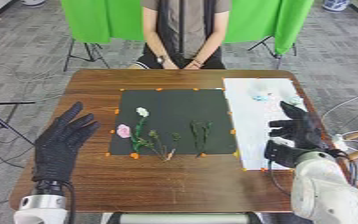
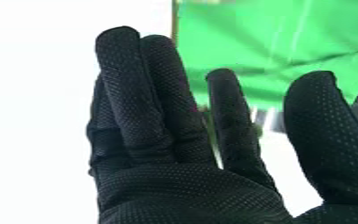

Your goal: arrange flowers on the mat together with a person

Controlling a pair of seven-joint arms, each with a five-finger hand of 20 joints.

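Green cloth [image 1: 278,20] hangs behind the brown tabletop [image 1: 193,187]. On the dark mat [image 1: 171,105], the white flower [image 1: 142,112] lies near the pink flower [image 1: 123,131], with green stems [image 1: 200,137] to their right. Pale blue flowers [image 1: 261,97] rest on the white sheet [image 1: 251,122] beside it. The left hand [image 1: 57,150] is open and empty, left of the mat; the right hand [image 1: 300,132], over the sheet's right side, has extended fingers and holds nothing.

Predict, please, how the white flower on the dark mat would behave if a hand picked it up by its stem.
The white flower would probably nod or swing, since its bloom sits at the end of a long, thin stem. It is likely light, being so slender. The small leaves along the stem might catch on the pink flower lying close beside it.
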